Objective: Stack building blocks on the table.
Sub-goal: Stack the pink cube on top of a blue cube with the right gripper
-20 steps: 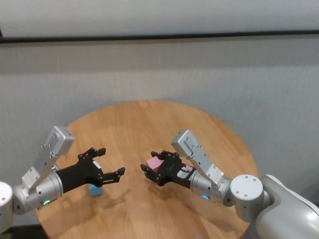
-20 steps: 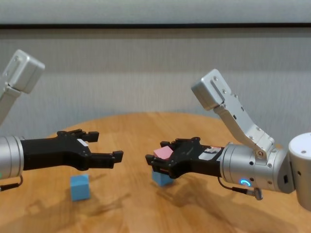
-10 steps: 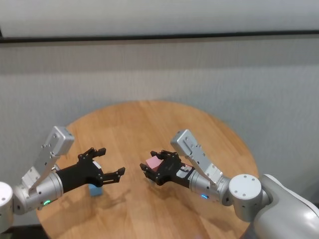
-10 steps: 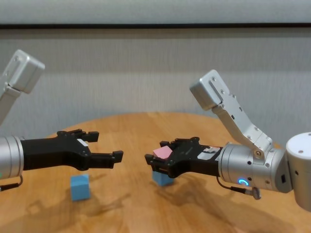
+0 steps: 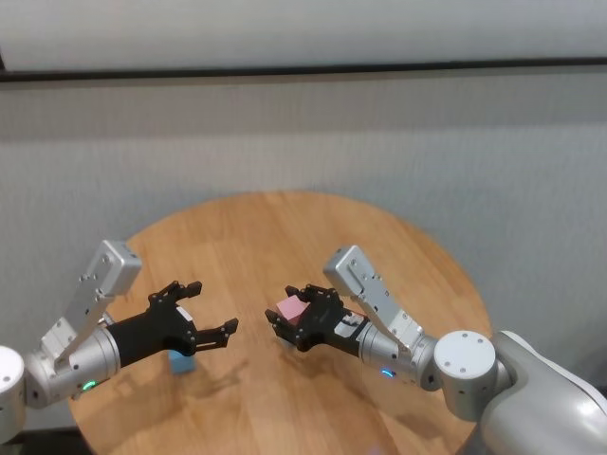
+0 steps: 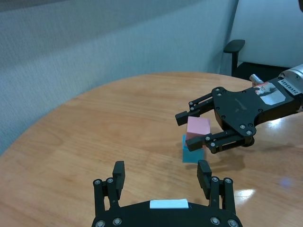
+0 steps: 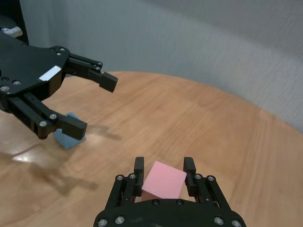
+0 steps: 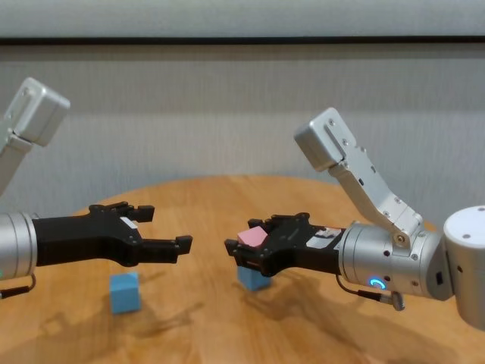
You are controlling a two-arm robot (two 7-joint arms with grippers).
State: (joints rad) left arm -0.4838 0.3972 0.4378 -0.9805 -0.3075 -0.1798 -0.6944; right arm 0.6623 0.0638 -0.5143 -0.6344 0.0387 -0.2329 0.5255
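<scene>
Between right gripper (image 8: 244,255) fingers, pink block (image 8: 253,237)

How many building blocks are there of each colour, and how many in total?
Light blue blocks: 2 (one near the left gripper, one under the pink block)
Pink block: 1, held in the right gripper
Total: 3

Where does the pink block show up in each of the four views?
Head view: pink block at centre, in the right gripper.
Chest view: block at centre, just above a blue block.
Left wrist view: right of centre, over that blue block.
Right wrist view: low centre, between the fingers.
Shared landmark: the right gripper.
</scene>
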